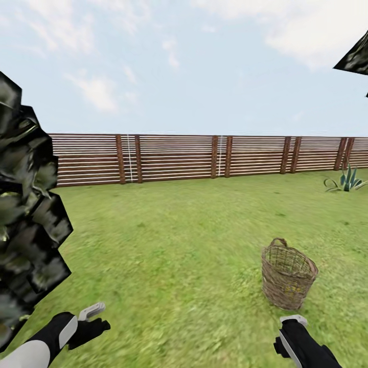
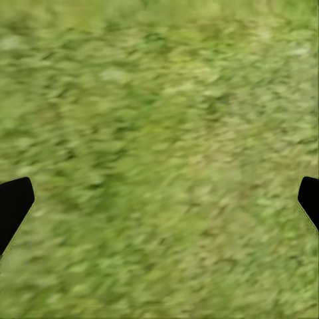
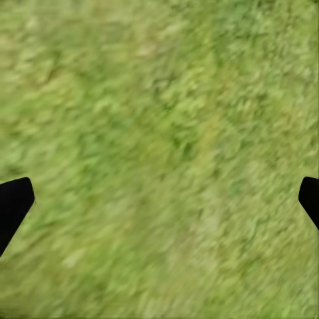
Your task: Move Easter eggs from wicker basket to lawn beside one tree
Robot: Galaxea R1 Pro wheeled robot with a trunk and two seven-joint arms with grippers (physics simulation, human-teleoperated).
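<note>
So the brown woven wicker basket sits upright on the mottled green lawn, just ahead of the right arm and off to the right of the head view. There's a yellowish hint through the weave low down, which could be the eggs, but it's too blurry to call, so I'd guess nothing has been taken out yet.

The right claw hangs low just short of the basket, its black fingertips sitting at opposite edges of the wrist view with bare grass between them, so the fingers are wide apart and holding nothing. Same story with the left claw: spread wide over plain grass, well apart from the basket (makes sense, both arms look parked low for driving, not reaching).

Dark green angular leaf clumps crowd the left edge of the head view, with another bit at the top right corner; no trunk is visible. Behind everything runs the brown slatted wooden fence, with a spiky green plant near it on the right.

My read: rolling up to the basket, with the right arm best placed to dip in first.
</note>
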